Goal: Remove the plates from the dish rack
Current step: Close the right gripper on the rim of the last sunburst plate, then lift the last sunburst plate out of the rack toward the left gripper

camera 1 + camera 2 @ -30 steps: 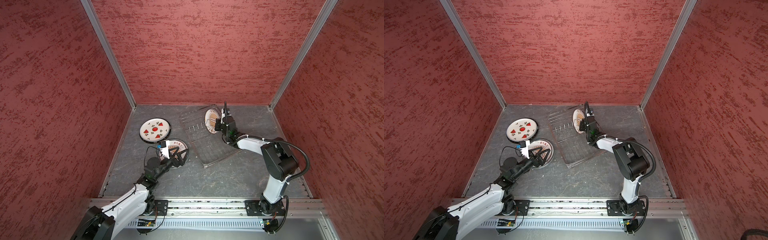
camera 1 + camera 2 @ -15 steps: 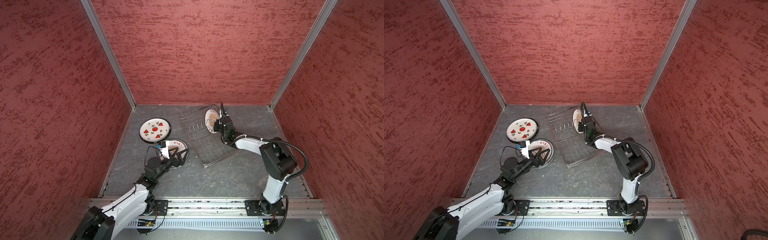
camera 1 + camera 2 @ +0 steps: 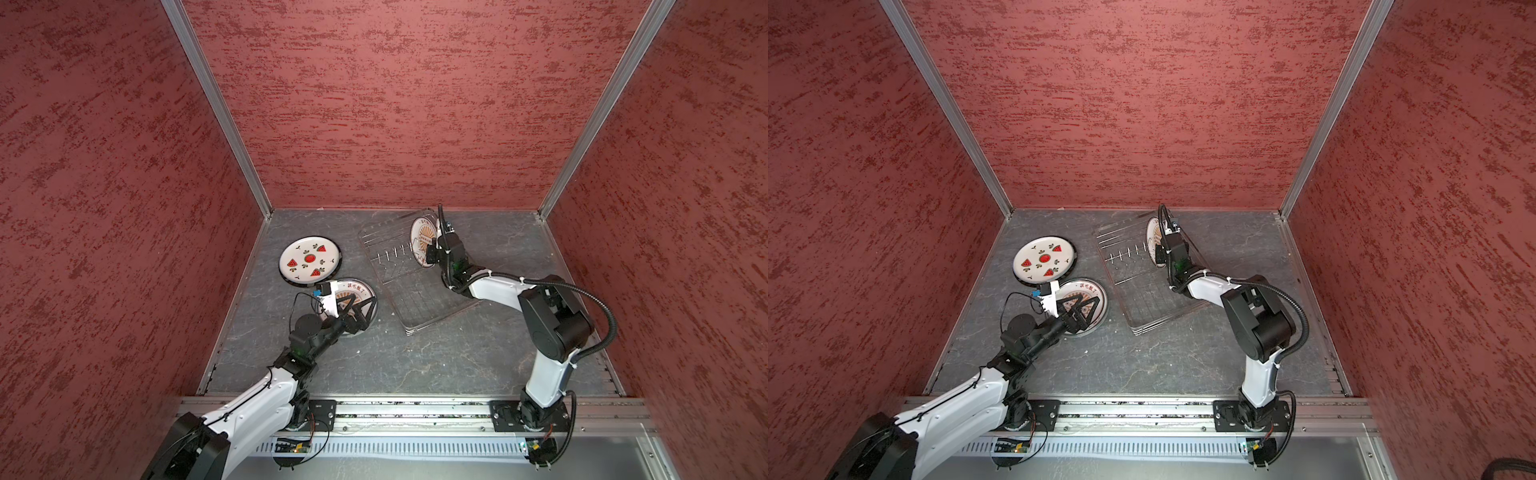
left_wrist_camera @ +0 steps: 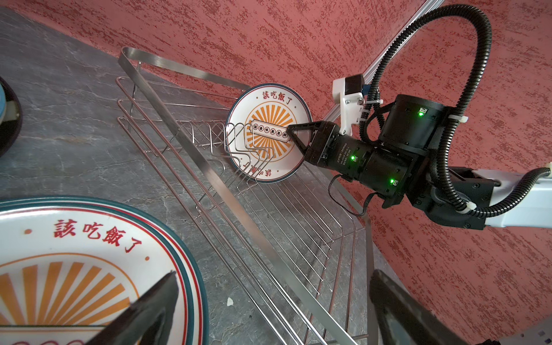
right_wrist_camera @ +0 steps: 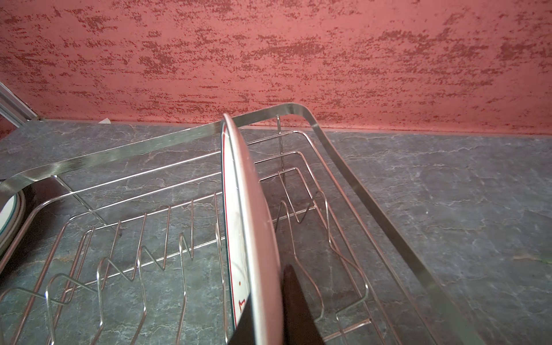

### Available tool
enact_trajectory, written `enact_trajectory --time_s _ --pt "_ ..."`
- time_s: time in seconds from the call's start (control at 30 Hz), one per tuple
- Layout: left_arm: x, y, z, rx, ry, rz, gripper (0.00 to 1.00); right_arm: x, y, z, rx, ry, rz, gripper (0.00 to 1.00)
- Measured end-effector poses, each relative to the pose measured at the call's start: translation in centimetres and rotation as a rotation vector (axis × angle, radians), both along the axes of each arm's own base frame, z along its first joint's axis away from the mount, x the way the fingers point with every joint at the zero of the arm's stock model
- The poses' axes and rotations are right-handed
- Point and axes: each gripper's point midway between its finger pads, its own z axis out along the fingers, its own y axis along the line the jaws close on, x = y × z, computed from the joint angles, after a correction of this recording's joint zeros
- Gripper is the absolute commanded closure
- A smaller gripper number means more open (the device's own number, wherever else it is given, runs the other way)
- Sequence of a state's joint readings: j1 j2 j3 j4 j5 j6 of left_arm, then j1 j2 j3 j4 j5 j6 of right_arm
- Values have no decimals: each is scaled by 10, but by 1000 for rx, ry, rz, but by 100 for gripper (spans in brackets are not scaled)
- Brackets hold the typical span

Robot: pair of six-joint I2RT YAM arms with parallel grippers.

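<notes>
In both top views the left hand, lower left of centre, is poised with its jaws spread wide over a flat sunburst plate on the grey table. A watermelon plate lies just above it in the frame. To their right the wire dish rack runs diagonally, and at its far end the right hand is clamped on the edge of the upright sunburst plate standing among the prongs.
</notes>
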State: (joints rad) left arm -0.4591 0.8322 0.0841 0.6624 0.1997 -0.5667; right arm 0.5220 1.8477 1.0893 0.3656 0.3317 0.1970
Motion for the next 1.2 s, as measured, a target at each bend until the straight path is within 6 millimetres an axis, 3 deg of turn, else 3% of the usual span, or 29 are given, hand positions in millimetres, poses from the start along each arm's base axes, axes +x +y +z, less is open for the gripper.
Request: enact_trajectory --time_s 0.47,0.8,1.2 --pt "0 0 0 0 -1 0 1 -25 -12 33 -9 -85 22 89" --pt "0 0 0 -1 -1 0 0 -49 -26 41 23 -140 20 89" --pt "0 0 0 -1 0 0 1 -77 -39 63 90 -223 29 88"
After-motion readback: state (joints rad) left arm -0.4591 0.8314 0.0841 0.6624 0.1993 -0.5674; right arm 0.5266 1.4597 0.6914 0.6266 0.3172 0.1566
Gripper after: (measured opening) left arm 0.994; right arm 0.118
